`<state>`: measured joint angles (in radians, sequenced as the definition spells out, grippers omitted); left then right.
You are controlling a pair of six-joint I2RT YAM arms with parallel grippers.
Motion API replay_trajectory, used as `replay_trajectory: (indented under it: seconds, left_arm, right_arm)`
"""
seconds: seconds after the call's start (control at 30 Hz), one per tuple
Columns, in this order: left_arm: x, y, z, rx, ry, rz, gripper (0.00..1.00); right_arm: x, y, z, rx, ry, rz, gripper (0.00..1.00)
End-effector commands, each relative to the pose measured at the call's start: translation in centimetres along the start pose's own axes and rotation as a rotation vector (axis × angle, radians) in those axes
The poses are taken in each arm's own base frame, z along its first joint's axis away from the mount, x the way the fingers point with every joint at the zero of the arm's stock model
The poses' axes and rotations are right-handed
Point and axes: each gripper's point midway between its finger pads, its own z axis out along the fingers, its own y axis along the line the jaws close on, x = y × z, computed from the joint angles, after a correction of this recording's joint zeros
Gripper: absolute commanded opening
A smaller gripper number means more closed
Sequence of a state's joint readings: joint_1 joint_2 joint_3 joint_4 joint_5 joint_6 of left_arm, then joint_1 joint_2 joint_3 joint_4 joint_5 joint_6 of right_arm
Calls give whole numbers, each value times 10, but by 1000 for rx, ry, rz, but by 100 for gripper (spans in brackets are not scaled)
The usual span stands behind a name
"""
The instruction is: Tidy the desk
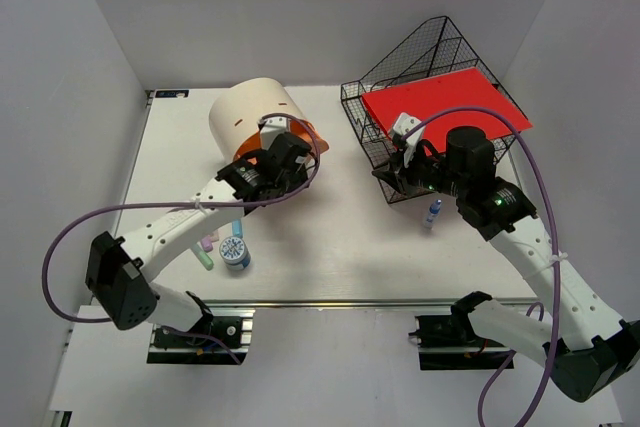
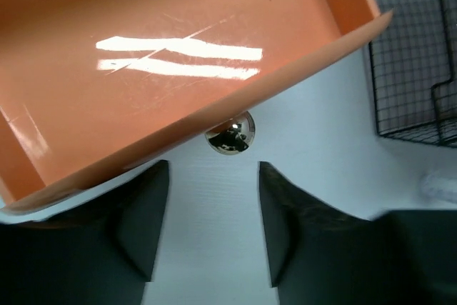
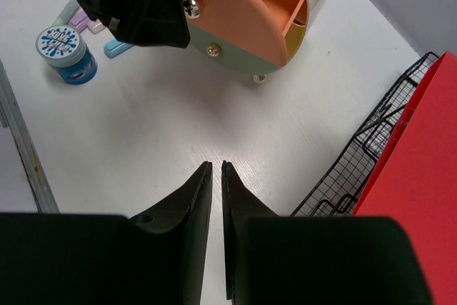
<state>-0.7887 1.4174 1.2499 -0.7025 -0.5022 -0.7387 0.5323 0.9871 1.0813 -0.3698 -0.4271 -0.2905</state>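
Observation:
The desk point(image 1: 330, 237) is a white tabletop with a silver rail along its near edge. At its back left lies a cream drawer box point(image 1: 255, 112) with an orange front. Its orange drawer point(image 2: 171, 62) stands pulled out. My left gripper point(image 2: 213, 168) is open just short of the drawer's silver knob point(image 2: 230, 133), with nothing between the fingers. In the top view my left gripper point(image 1: 278, 155) sits at the box's front. My right gripper point(image 3: 216, 166) hovers over bare desk beside the wire rack, shut and empty. In the top view my right gripper point(image 1: 395, 175) is at the rack's front edge.
A black wire-mesh rack point(image 1: 420, 57) at the back right holds a red folder point(image 1: 445, 107). A blue-lidded jar point(image 1: 236, 252) and pastel markers point(image 1: 207, 247) lie near the left arm. A small blue-capped item point(image 1: 432, 212) lies in front of the rack.

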Motion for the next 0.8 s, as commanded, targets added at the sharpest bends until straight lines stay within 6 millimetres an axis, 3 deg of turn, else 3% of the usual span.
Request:
replay_trajectory:
  seconds: [0.0, 0.23, 0.3, 0.4, 0.57, 0.6, 0.63, 0.67, 0.77]
  left_arm:
    - [-27, 0, -22, 31, -91, -60, 65]
    - [-26, -13, -30, 116, -60, -7, 73]
    - [-12, -18, -31, 161, -7, 25, 80]
    - [8, -21, -36, 223, 76, 87, 82]
    - [22, -6, -68, 280, 151, 153, 81]
    - [25, 1, -76, 275, 167, 161, 81]
    - [19, 8, -91, 290, 140, 145, 81]
    - [18, 13, -99, 294, 130, 135, 79]
    - [20, 49, -121, 223, 98, 61, 69]
  right_arm:
    - [-2, 0, -4, 16, -19, -6, 16]
    - [-2, 1, -5, 17, -18, -11, 16]
    - [-2, -1, -6, 25, -19, -14, 16]
    - [0, -1, -6, 30, -17, -15, 16]
    - [-1, -3, -8, 45, -26, -25, 18]
    - [-2, -2, -9, 42, -30, -29, 24]
    - [-2, -2, -9, 39, -30, -44, 48]
    - [-3, 2, -10, 19, -37, -58, 60]
    - [-1, 15, -10, -53, -56, -103, 85]
